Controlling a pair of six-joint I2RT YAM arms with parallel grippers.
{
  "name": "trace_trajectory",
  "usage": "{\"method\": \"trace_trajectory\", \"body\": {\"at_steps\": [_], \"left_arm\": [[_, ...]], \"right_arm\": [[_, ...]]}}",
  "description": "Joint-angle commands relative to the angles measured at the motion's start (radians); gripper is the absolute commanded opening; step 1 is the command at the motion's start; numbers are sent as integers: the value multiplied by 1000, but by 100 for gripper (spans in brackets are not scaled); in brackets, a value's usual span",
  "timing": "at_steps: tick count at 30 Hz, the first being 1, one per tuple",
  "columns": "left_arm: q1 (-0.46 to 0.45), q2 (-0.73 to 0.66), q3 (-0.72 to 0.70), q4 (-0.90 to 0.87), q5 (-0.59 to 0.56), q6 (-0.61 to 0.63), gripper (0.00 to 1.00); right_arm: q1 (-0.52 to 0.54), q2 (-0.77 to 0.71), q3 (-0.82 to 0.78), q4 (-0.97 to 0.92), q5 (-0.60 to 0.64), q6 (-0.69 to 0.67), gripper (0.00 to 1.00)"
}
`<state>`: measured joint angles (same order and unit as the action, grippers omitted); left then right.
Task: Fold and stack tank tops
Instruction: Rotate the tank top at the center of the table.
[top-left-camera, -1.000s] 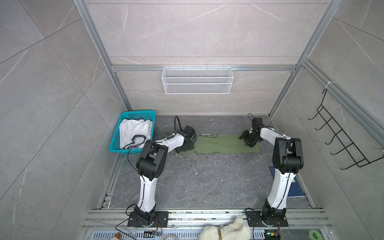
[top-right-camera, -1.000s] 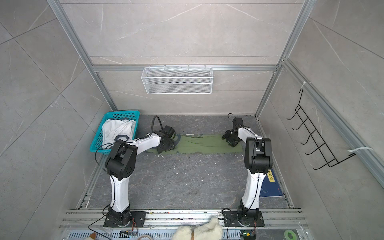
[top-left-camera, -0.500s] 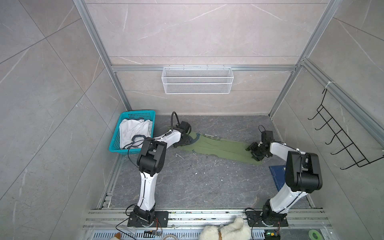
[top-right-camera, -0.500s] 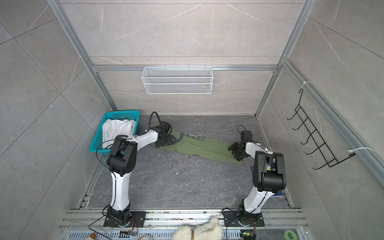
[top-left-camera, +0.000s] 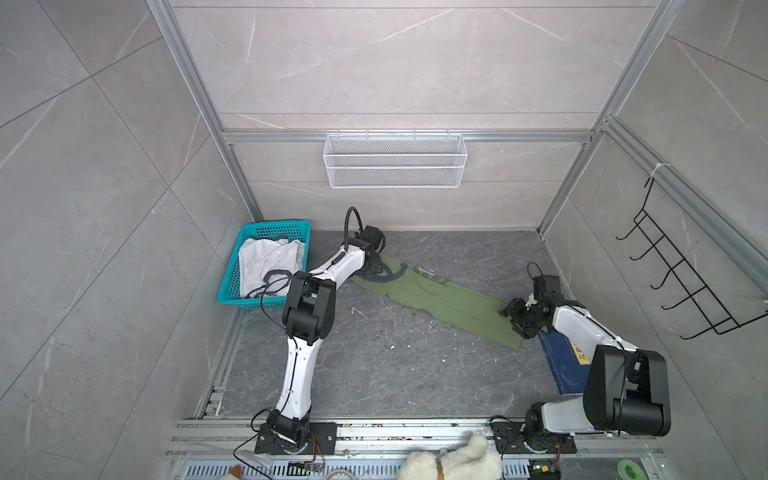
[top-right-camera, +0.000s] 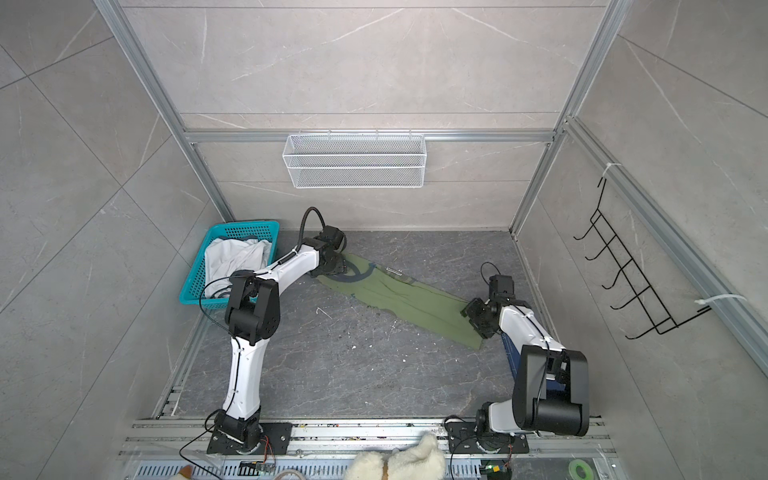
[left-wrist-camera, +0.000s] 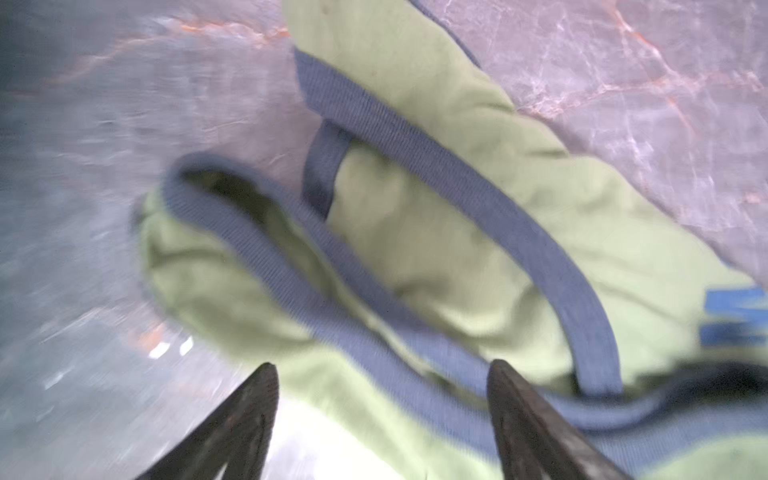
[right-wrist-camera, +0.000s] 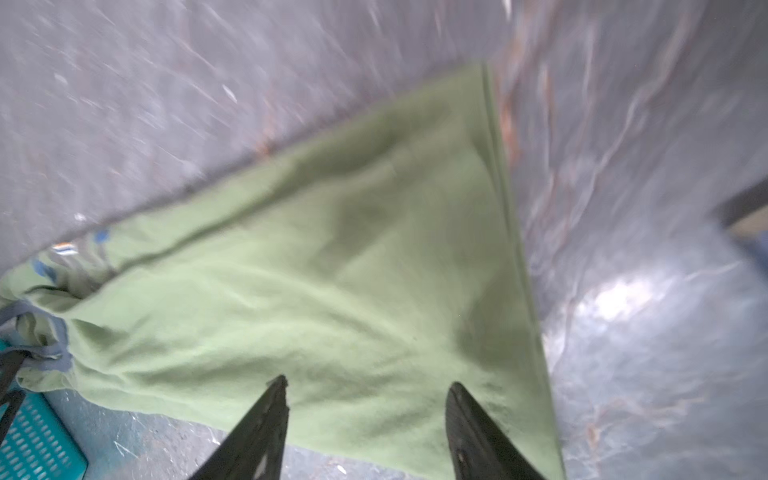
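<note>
olive green cloth tank top under splayed, released left gripper and right gripper; risked bunching if dragged askew.

**A:** What hangs on the walls?

**B:** In both top views, a white wire basket sits at upper centre on the back wall. A black hook rack is at the right edge.

**A:** And lower down?

**B:** A teal basket stands left of centre on the grey marbled tabletop. A dark blue board with a yellow label lies at lower right. At the bottom edge is a fluffy white plush toy, with a green tape roll in the bottom right corner.
</note>
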<state>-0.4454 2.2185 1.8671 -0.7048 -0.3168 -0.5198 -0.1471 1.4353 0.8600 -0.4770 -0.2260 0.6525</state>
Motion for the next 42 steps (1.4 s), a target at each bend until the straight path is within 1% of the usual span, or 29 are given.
{"method": "trace_trajectory", "body": {"at_steps": [1, 4, 6, 8, 10, 13, 16, 18, 20, 23, 25, 28, 32, 37, 41, 42], "left_arm": [[-118, -147, -25, -69, -31, -95, 89], [-190, -174, -86, 21, 77, -154, 89], [-234, -157, -85, 57, 95, -173, 89], [-263, -109, -52, 75, 116, -181, 89], [-271, -49, -5, 75, 148, -185, 88], [-271, 31, 49, 69, 164, -183, 88], [-268, 93, 93, 38, 153, -170, 88], [-260, 104, 98, 25, 146, -161, 88], [-246, 136, 76, 28, 141, -146, 88], [-221, 122, 11, 50, 125, -124, 88], [-200, 80, -38, 71, 119, -98, 88], [-159, 48, -101, 102, 126, -44, 88], [-113, 32, -135, 123, 131, 33, 88], [-72, 58, -79, 119, 161, 97, 88], [-66, 105, 26, 89, 175, 139, 88], [-66, 144, 48, 86, 182, 142, 88]], "right_arm": [[3, 48, 85, -41, 65, -56, 63], [2, 136, 148, -28, 46, -51, 63], [5, 188, 187, -24, 38, -42, 63], [6, 235, 217, -17, 36, -39, 63], [4, 279, 238, -21, 46, -31, 63], [6, 321, 241, -26, 48, -16, 63], [5, 329, 216, -34, 72, -8, 62], [6, 326, 189, -38, 81, -5, 62], [5, 311, 146, -28, 86, 6, 62], [5, 266, 78, -22, 101, 23, 62], [5, 229, 34, -19, 101, 29, 62], [12, 162, -43, -14, 67, 36, 61], [53, 82, -135, -20, 31, 37, 61], [167, -23, -276, -12, -4, 89, 61], [255, -155, -365, -45, -6, 147, 61], [273, -187, -378, -61, -3, 159, 61]]}}
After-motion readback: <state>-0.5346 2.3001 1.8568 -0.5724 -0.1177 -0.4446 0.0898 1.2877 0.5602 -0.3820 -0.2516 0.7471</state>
